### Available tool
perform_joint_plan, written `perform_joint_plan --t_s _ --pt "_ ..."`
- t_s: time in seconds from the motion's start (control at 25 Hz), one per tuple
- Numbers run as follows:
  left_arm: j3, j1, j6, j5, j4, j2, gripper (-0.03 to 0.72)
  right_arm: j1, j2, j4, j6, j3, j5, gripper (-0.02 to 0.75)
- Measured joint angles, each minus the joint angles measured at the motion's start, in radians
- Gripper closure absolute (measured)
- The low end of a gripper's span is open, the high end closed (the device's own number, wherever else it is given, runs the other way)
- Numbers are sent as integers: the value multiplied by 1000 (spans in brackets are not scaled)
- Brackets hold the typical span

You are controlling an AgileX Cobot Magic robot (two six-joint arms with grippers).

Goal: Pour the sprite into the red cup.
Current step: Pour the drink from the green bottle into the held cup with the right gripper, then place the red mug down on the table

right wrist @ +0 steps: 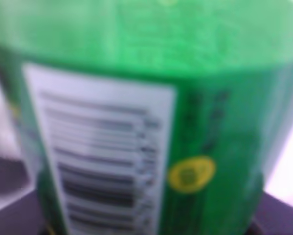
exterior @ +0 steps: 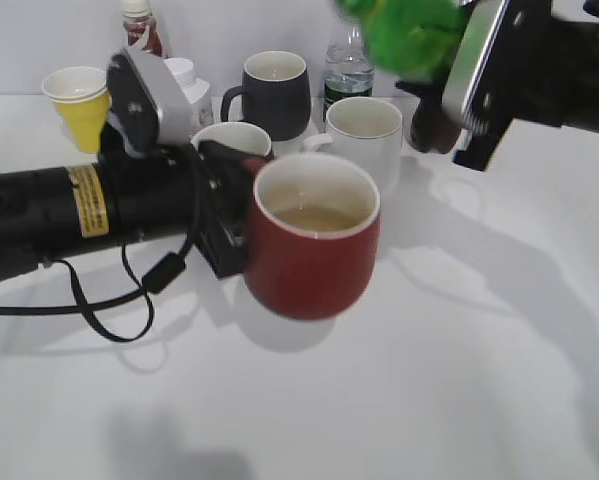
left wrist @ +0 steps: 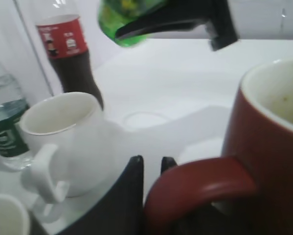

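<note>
The red cup (exterior: pixel 312 255) is held above the table by my left gripper (exterior: pixel 224 230), which is shut on its loop handle (left wrist: pixel 200 183). The cup is upright with pale liquid inside; it fills the right of the left wrist view (left wrist: pixel 268 147). The sprite (exterior: pixel 404 30), a green bottle, is held by my right gripper (exterior: pixel 449 80) at the top right, above and behind the cup. In the right wrist view the sprite's label and barcode (right wrist: pixel 102 161) fill the frame, blurred. The sprite's green end also shows at the top of the left wrist view (left wrist: pixel 122 17).
Behind the cup stand two black mugs, a white mug (exterior: pixel 364 135), a yellow paper cup (exterior: pixel 79 100), a clear water bottle (exterior: pixel 347 65) and a cola bottle (left wrist: pixel 70 58). A cable (exterior: pixel 109 310) lies under the left arm.
</note>
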Motion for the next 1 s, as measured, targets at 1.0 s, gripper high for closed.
perform_joint_plan --t_s 1.0 --pt "59 500 1 238 -241 -293 610 0 70 658 482 -70 35 333"
